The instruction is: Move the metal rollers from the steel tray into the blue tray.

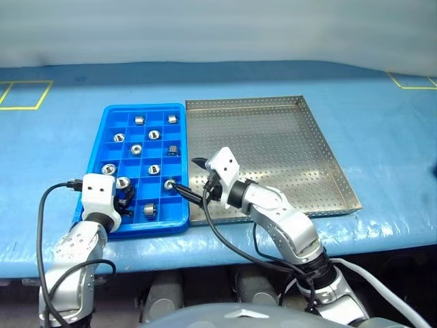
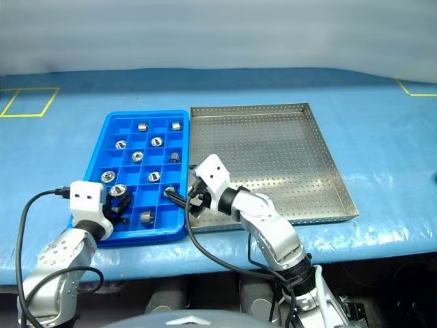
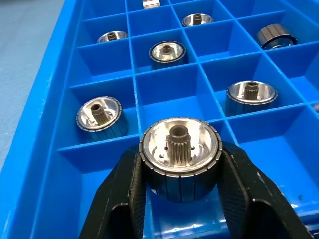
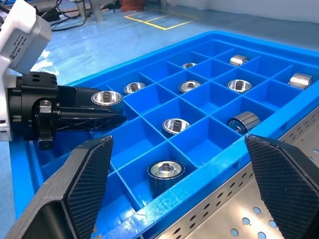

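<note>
Metal rollers: small shiny silver cylinders with a toothed hub in the centre. All those in view are in or over the blue tray, mostly one to a compartment, some standing on end, at least two lying on their sides. One roller is gripped upright in the left claw, above a compartment in the tray's near left corner.

Blue tray: bright blue plastic, divided into a grid of square compartments. It lies on the desk just beside the steel tray, to its left, long sides nearly touching.

Steel tray: rectangular, silver-grey, low raised rim, base perforated with many small holes. No roller can be seen in it.

Left claw: two black fingers clamped on the sides of the held roller, over the near left part of the blue tray.

Right claw: fingers spread wide apart, holding nothing. It hangs over the near edge where the two trays meet, pointing across the blue tray toward the left claw.

Desk: covered in blue sheeting, with yellow tape outlines at the far left and far right.
</note>
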Robot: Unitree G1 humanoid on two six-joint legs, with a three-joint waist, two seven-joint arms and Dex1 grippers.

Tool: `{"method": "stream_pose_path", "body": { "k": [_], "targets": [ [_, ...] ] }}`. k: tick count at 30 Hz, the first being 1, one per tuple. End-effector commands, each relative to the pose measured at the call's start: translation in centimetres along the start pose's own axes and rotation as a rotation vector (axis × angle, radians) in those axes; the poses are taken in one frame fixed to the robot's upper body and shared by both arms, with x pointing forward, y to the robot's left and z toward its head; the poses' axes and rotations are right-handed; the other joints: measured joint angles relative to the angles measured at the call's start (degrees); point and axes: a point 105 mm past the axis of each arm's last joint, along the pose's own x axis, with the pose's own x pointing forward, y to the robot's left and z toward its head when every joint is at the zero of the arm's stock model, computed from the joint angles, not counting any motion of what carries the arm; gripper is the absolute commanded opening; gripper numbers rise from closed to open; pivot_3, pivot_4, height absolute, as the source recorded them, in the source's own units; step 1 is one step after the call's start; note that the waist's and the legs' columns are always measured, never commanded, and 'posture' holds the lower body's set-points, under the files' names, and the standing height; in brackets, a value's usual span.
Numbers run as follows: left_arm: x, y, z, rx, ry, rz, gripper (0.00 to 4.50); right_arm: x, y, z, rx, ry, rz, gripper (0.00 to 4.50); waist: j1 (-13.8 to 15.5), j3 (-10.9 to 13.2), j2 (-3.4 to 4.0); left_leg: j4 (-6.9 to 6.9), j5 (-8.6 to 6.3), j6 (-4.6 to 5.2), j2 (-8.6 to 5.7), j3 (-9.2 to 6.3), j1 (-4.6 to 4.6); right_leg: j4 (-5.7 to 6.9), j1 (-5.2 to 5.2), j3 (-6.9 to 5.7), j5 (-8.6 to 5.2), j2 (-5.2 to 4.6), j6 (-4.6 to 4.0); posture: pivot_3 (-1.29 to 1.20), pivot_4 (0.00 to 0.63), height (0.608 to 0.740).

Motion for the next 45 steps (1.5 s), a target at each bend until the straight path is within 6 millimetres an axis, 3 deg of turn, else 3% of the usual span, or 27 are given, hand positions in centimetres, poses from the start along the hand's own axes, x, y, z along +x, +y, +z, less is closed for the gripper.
{"method": "stream_pose_path", "body": {
  "k": [1, 6, 7, 17, 23, 36, 45],
  "targets": [
    [0.2, -0.5, 0.7, -0.006, -0.032, -0.035, 2.69, -0.4, 0.2, 1.5, -0.027, -0.057, -0.012, 4.5, -0.04, 0.0, 0.0, 0.0, 0.0, 0.0, 0.0, 0.0, 0.0, 0.0, 0.0, 0.0, 0.0, 0.0, 0.0, 0.0, 0.15, 0.74],
    [0.5, -0.6, 1.3, -0.006, -0.053, -0.041, 4.37, -0.9, -0.2, 1.4, -0.029, -0.056, -0.045, 4.5, 0.16, -0.01, 0.0, 0.04, 0.0, 0.0, -0.04, -0.01, -0.01, -0.01, 0.03, 0.0, 0.0, -0.05, 0.0, -0.02, 0.15, 0.74],
    [0.5, -0.6, 1.5, -0.007, -0.062, -0.041, 4.47, -1.1, -0.3, 1.5, -0.029, -0.056, -0.05, 4.5, 0.24, -0.01, 0.0, 0.06, 0.0, 0.0, -0.05, 0.0, -0.02, -0.02, 0.03, -0.01, 0.0, -0.06, 0.01, -0.02, 0.15, 0.74],
    [0.3, -1.6, 4.6, 0.006, -0.269, -0.072, 4.47, -3.3, -3.9, 1.0, -0.067, -0.015, -0.187, 4.5, -1.03, -0.03, -0.04, 0.03, 0.0, 0.0, 0.0, 0.03, -0.03, -0.01, -0.01, 0.02, 0.01, 0.01, 0.01, -0.03, 0.15, 0.74],
    [0.4, -2.7, 4.2, 0.046, -0.269, -0.119, 4.47, -4.6, -5.7, 0.0, -0.054, 0.023, -0.273, 4.5, -1.12, -0.03, -0.05, -0.01, 0.0, 0.0, -0.01, 0.04, -0.03, -0.03, -0.01, 0.04, 0.01, 0.0, 0.01, -0.03, 0.15, 0.74],
    [0.6, -4.2, 4.2, 0.04, -0.275, -0.172, 4.47, -5.4, -6.2, -0.7, -0.044, 0.039, -0.325, 4.5, -1.58, -0.03, -0.05, 0.03, 0.0, 0.01, 0.0, 0.06, -0.03, -0.02, -0.01, 0.05, 0.01, 0.0, 0.01, -0.05, 0.15, 0.74],
    [0.5, -4.1, 4.4, 0.048, -0.28, -0.176, 4.47, -5.4, -6.2, -0.9, -0.044, 0.047, -0.323, 4.5, -1.65, -0.03, -0.04, 0.03, 0.0, 0.01, 0.0, 0.05, -0.03, -0.02, -0.01, 0.05, 0.01, 0.01, 0.01, -0.04, 0.15, 0.74]
  ]
}}
